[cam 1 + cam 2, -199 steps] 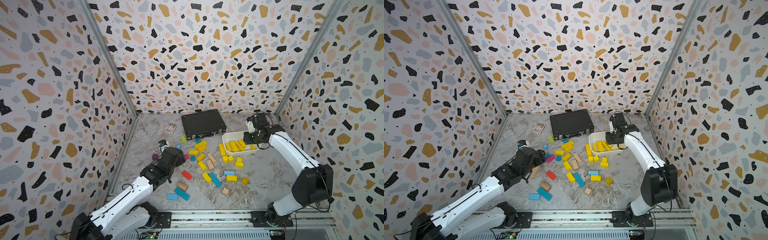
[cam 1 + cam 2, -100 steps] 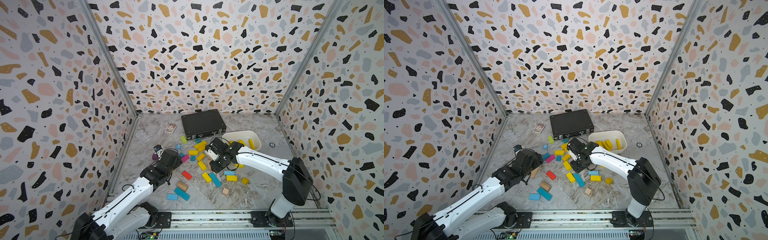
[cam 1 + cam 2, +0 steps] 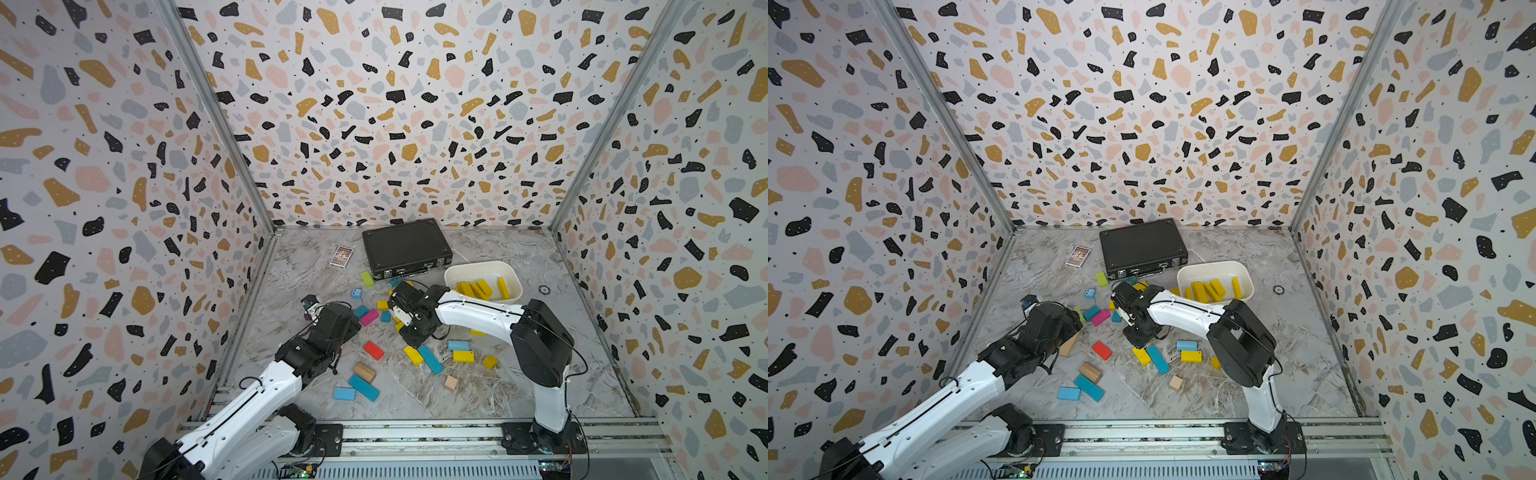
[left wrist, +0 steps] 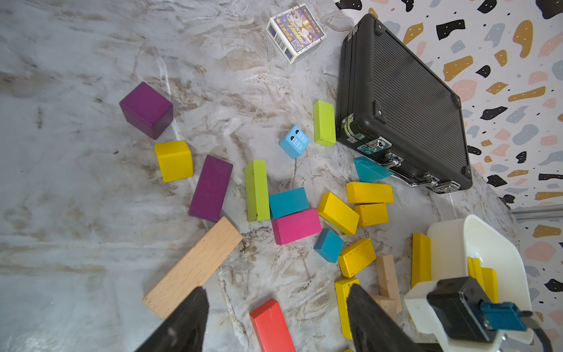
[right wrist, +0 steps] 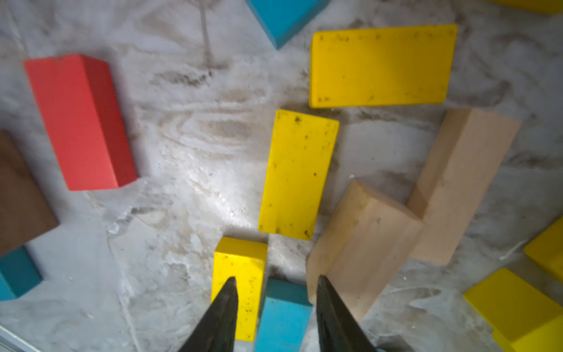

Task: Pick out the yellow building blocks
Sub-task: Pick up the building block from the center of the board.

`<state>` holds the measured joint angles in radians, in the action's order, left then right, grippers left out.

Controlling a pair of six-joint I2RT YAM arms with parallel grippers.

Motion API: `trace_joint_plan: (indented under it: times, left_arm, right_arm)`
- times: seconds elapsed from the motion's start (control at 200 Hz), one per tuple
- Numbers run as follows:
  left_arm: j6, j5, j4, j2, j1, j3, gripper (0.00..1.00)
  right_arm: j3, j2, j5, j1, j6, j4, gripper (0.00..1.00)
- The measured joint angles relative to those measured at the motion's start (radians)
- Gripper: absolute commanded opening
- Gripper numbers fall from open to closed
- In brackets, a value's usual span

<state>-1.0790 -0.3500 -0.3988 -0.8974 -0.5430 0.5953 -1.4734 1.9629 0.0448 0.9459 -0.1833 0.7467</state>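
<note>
From my console, the right gripper (image 5: 275, 279) points down low over the marbled grey tabletop (image 5: 189, 170). Its jaws are released and clamp nothing. Under its tips a short yellow bar (image 5: 240, 262) and a teal wooden block (image 5: 283, 307) lie side by side. The left gripper (image 4: 275, 289) hangs with its jaws spread wide and empty, above the end of a red rectangular wooden block (image 4: 271, 326) and near a long pale unpainted wooden plank (image 4: 195, 268). The yellow building blocks (image 3: 478, 289) are split. In both top views several lie inside the white plastic tub (image 3: 478, 269), just beside the black hard case (image 3: 405, 247), and the rest are scattered on the table among the other coloured blocks. One yellow cube (image 4: 173, 161) sits apart from them, near a purple wooden cube (image 4: 146, 109).
</note>
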Motion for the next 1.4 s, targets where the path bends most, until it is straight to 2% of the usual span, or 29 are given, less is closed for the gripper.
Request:
trace_joint_plan:
  times: [0.415, 0.901, 1.011, 1.106, 1.236, 1.401]
  left_arm:
    - [-0.01, 0.0, 0.001, -0.013, 0.006, 0.0, 0.72]
    - [-0.01, 0.0, 0.0, -0.013, 0.018, 0.0, 0.72]
    - [-0.01, 0.0, -0.002, -0.011, 0.019, 0.0, 0.72]
    - [-0.01, 0.0, -0.003, -0.008, 0.021, 0.0, 0.72]
    - [-0.006, 0.001, -0.006, 0.002, 0.028, 0.0, 0.72]
    - [-0.004, 0.004, -0.016, 0.014, 0.039, 0.0, 0.72]
  right_arm:
    - [-0.003, 0.071, -0.015, 0.054, 0.005, 0.003, 0.43]
    - [-0.003, 0.08, -0.065, 0.074, -0.003, 0.006, 0.2]
    - [-0.003, 0.071, -0.069, 0.074, -0.019, 0.011, 0.18]
    - [-0.003, 0.024, -0.081, 0.071, -0.036, 0.013, 0.17]
    - [-0.003, -0.122, -0.101, 0.044, -0.051, 0.01, 0.17]
    - [-0.001, -0.286, -0.14, -0.099, -0.037, 0.008, 0.17]
